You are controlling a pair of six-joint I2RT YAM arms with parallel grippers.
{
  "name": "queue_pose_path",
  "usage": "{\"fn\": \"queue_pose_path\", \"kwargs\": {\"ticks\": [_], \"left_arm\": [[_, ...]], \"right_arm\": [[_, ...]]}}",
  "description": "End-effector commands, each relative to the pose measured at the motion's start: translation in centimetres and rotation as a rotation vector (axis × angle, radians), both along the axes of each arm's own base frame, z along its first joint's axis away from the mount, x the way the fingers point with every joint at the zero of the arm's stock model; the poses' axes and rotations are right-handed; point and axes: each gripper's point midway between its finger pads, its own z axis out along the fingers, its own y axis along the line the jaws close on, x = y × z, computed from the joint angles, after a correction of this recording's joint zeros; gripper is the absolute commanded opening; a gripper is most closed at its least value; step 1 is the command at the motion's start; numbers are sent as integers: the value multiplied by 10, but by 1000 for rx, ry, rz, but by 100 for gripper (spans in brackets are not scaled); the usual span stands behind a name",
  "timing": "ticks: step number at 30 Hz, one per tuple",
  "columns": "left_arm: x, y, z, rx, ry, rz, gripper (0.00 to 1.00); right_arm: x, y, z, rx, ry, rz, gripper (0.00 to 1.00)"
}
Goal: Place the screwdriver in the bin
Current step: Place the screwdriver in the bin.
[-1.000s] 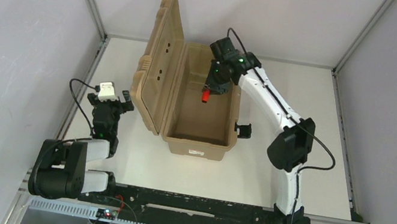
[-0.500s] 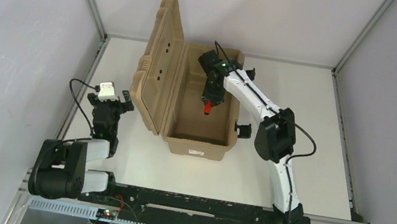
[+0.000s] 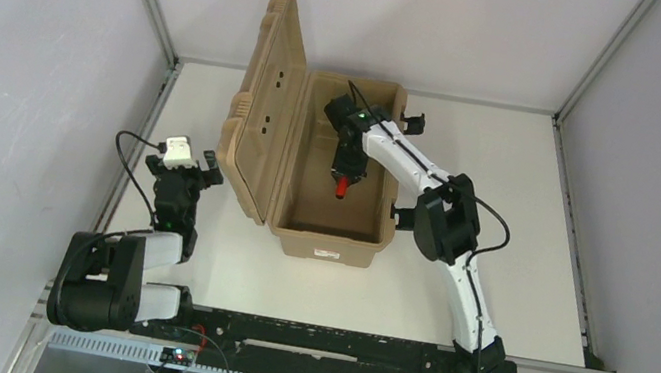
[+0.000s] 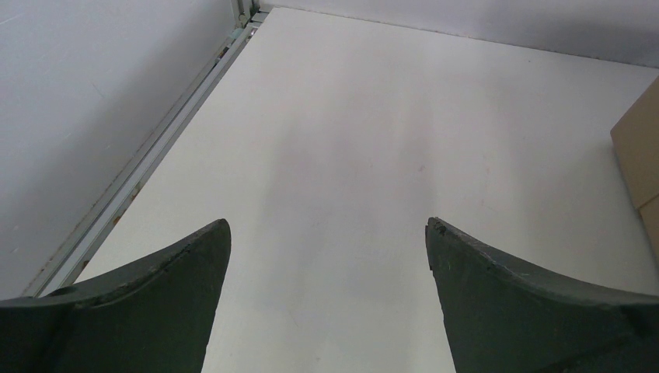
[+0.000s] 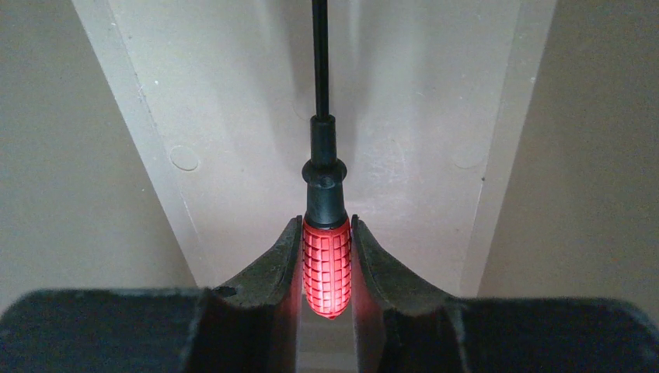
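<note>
The tan bin (image 3: 328, 244) stands open at mid-table, its ribbed lid (image 3: 262, 104) upright on the left. My right gripper (image 3: 346, 171) reaches down inside the bin, shut on the screwdriver (image 3: 342, 189). In the right wrist view the red handle (image 5: 326, 268) is clamped between both fingers of the right gripper (image 5: 326, 233), and the black collar and thin shaft (image 5: 319, 54) point ahead over the bin floor (image 5: 233, 116). My left gripper (image 3: 191, 168) rests left of the bin, open and empty; in its wrist view the left gripper (image 4: 326, 233) has only bare table between its fingers.
Black latches (image 3: 405, 217) hang on the bin's right side. A white block (image 3: 176, 152) sits on the left wrist. A metal frame rail (image 4: 148, 167) runs along the table's left edge. A corner of the bin lid (image 4: 639, 155) shows right of the left gripper.
My right arm has moved left and down, carrying the screwdriver a little way inside the bin. The left arm has not moved.
</note>
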Motion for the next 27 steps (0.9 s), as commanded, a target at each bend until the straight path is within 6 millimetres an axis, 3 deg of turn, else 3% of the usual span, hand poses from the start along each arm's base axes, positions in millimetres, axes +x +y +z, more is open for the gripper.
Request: {"fn": "queue_pose_path", "kwargs": {"ticks": [1, 14, 27], "left_arm": [[2, 2, 10, 16, -34, 2, 100], [2, 2, 10, 16, -34, 3, 100], [2, 2, 10, 16, -33, 3, 100]], "right_arm": [[1, 10, -8, 15, -7, 34, 14], [-7, 8, -40, -21, 46, 69, 23], [-13, 7, -49, -8, 70, 90, 39]]}}
